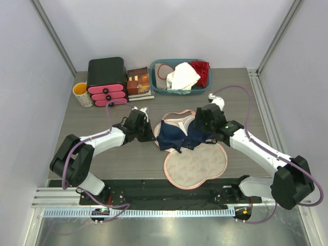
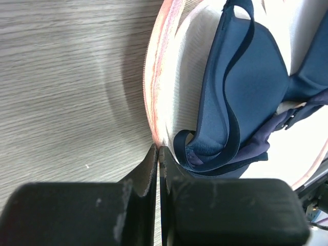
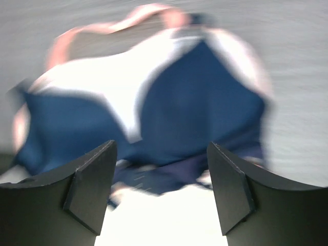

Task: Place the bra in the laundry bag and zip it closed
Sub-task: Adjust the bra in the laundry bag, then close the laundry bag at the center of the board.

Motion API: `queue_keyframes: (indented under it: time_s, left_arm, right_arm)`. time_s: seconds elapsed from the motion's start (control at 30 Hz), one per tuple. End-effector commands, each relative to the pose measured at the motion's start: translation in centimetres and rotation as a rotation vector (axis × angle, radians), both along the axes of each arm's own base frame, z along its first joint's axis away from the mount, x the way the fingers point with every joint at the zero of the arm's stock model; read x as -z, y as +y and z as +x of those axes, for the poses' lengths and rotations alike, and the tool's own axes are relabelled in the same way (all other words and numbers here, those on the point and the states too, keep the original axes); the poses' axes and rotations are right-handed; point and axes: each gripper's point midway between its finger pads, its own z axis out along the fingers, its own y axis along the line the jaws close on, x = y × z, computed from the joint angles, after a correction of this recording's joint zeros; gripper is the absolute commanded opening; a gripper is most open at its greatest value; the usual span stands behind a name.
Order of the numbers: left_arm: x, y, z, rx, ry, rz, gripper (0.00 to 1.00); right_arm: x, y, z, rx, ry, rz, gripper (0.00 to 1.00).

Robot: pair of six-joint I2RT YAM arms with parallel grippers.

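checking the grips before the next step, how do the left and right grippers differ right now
The left gripper is shut, while the right gripper stands open. The left pinches the pink rim of the laundry bag; the right holds nothing. The left sits at the bag's side, the right hangs over the bra. Both are at the open bag, where the bra lies.
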Motion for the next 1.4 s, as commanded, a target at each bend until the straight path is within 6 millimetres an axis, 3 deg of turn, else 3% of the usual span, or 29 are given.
queue_keyframes:
  time_s: [0.0,0.03,0.07,0.13,0.17,0.27,0.3,0.37,0.4,0.47,0.57,0.7,0.73,0.77,0.8,0.87,0.9,0.93,1.03,1.07,1.1,1.17,1.37]
  left_arm:
    - [-1.5,0.4,1.0,-0.013,-0.054,0.029,0.03]
    - [-1.4,0.9,1.1,-0.032,-0.060,0.051,0.08]
    - [-1.8,1.1,1.1,-0.042,-0.074,0.054,0.23]
    - [-1.9,2.4,1.1,-0.084,-0.092,0.097,0.39]
    - [-3.0,2.7,1.1,-0.094,-0.121,0.088,0.50]
    - [-3.4,5.1,0.3,-0.163,-0.143,0.178,0.57]
    - [-4.4,5.8,-0.4,-0.184,-0.159,0.180,0.57]
    - [-5.3,6.4,-1.4,-0.208,-0.211,0.224,0.58]
    - [-7.1,6.4,-1.9,-0.224,-0.262,0.200,0.61]
    - [-7.8,6.0,-3.9,-0.212,-0.285,0.216,0.58]
    - [-9.6,3.7,-6.6,-0.112,-0.344,0.148,0.47]
    - [-11.6,-1.0,-9.8,0.080,-0.471,0.102,0.48]
    - [-11.3,-3.3,-11.7,0.175,-0.482,0.095,0.50]
    - [-11.8,-5.1,-12.3,0.238,-0.526,0.079,0.51]
    - [-12.9,-7.5,-14.5,0.322,-0.564,0.051,0.52]
    - [-11.8,-11.2,-16.0,0.448,-0.616,0.088,0.54]
    - [-12.6,-13.5,-17.9,0.529,-0.627,0.045,0.54]
    - [-10.7,-15.5,-18.6,0.590,-0.623,0.066,0.54]
    - [-9.9,-18.9,-19.9,0.696,-0.644,0.052,0.53]
    - [-8.0,-19.8,-19.9,0.715,-0.630,0.082,0.52]
    - [-8.6,-21.1,-19.9,0.729,-0.647,0.058,0.51]
    - [-6.6,-22.5,-20.5,0.782,-0.619,0.078,0.48]
    - [-4.3,-25.2,-20.8,0.840,-0.603,0.100,0.50]
  right_arm:
    - [1.0,-6.5,-0.4,0.288,0.063,0.035,0.77]
    - [1.5,-7.1,-0.6,0.317,0.080,0.047,0.77]
    - [1.6,-7.6,-0.7,0.333,0.085,0.057,0.77]
    - [2.0,-8.6,-1.0,0.382,0.111,0.075,0.78]
    - [2.1,-8.8,-1.1,0.390,0.118,0.073,0.78]
    - [2.0,-9.2,-1.2,0.402,0.124,0.071,0.78]
    - [1.9,-9.2,-1.3,0.404,0.122,0.069,0.78]
    - [1.2,-9.2,-1.1,0.401,0.111,0.077,0.79]
    - [1.0,-9.2,-1.3,0.399,0.112,0.073,0.78]
    - [0.1,-9.4,-1.1,0.406,0.095,0.079,0.78]
    - [-0.7,-9.4,-1.3,0.409,0.086,0.085,0.79]
    - [-0.6,-9.7,-2.0,0.409,0.131,0.056,0.79]
    - [-0.8,-9.7,-2.0,0.410,0.131,0.054,0.80]
    - [-0.9,-10.1,-2.2,0.423,0.137,0.036,0.80]
    - [-1.2,-10.2,-2.2,0.434,0.133,0.040,0.80]
    - [-1.9,-10.4,-2.5,0.435,0.118,0.044,0.80]
    - [-2.6,-10.4,-2.4,0.442,0.104,0.058,0.80]
    - [-2.9,-10.6,-2.6,0.451,0.096,0.056,0.80]
    - [-4.8,-11.5,-3.1,0.486,0.054,0.060,0.81]
    - [-5.0,-11.8,-3.4,0.493,0.053,0.055,0.81]
    - [-6.1,-12.1,-3.4,0.503,0.023,0.063,0.81]
    - [-6.7,-12.5,-3.8,0.509,0.012,0.055,0.81]
    - [-9.2,-14.3,-4.7,0.550,-0.054,0.020,0.82]
